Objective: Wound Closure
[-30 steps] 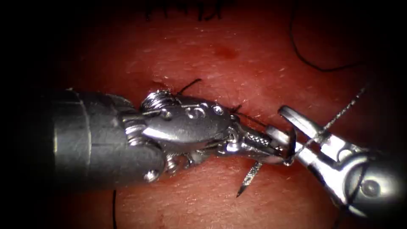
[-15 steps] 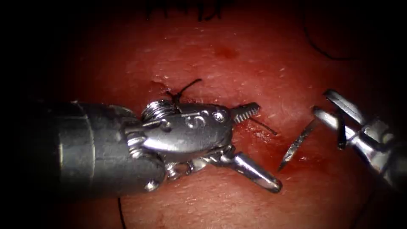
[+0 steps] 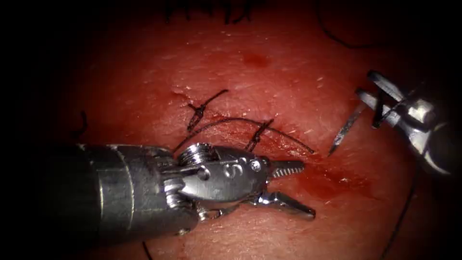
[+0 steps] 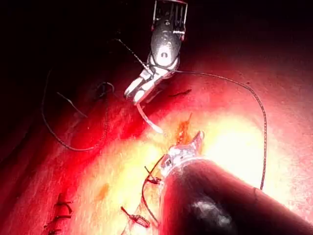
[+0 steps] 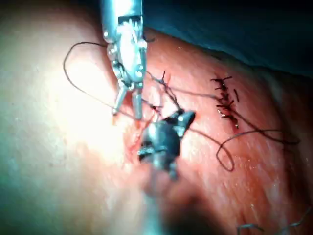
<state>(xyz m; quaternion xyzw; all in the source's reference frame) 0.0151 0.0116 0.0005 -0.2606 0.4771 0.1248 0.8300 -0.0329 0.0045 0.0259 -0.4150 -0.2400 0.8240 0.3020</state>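
Observation:
My right tool is shut on the curved needle near its back end. The needle hangs free above the tissue to the right of the cut, tip pointing down-left. My left tool lies low over the cut with its jaws open, holding nothing. Thread arcs across the cut between two knotted stitches. The left wrist view has the right tool with the needle beyond my left tool. In the right wrist view the left tool stands open.
Red fluid pools at the cut's right end. Finished dark stitches sit at the far edge, seen again as stitches. Loose thread trails along the right, and a thread loop curves beside the left shaft.
The left tool let go of the needle and dropped lower. The right tool took the needle and carried it up and to the right.

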